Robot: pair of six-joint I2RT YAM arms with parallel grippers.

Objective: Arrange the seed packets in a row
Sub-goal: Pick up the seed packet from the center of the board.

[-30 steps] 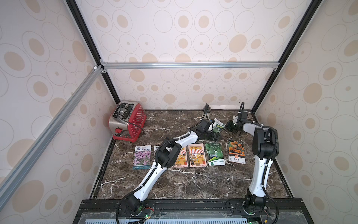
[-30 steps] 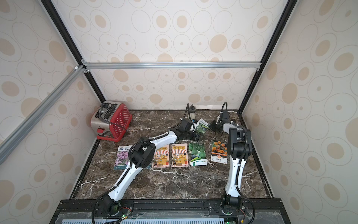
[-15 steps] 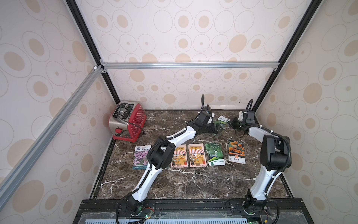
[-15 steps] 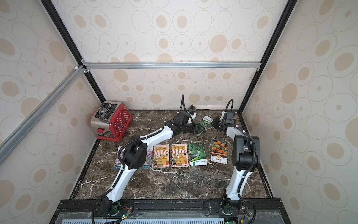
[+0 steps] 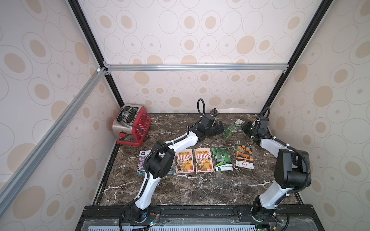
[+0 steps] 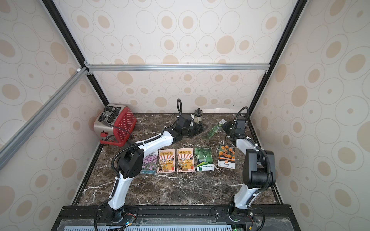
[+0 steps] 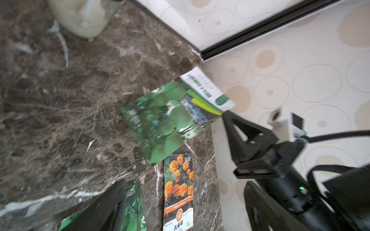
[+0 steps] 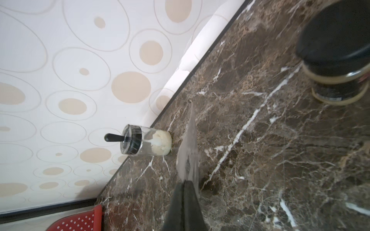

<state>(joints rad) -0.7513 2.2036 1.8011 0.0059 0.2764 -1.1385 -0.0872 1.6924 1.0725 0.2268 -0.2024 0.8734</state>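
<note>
On the marble table [image 5: 190,192], six packets [image 5: 203,160] lie in a row at centre; the right gripper [image 5: 243,127] pinches a seventh packet [image 5: 232,131] above-right, unplaced; left gripper [image 5: 219,128] spread.

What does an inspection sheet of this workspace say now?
Surface: brown marble table, no spill seen.
Job's things: six in a row: two purple-flower packets, two shopfront packets, green packet, marigold packet; a seventh, the held packet, tilts behind the row.
Clutter: red toaster; glass jar by the back wall; second jar, black-lidded.
Grippers: left gripper open, empty; right gripper shut on the held packet.
Cables: black hoses loop over both wrists; toaster cord stuffed in its slots.
Surroundings: dotted wallpaper, metal frame.
</note>
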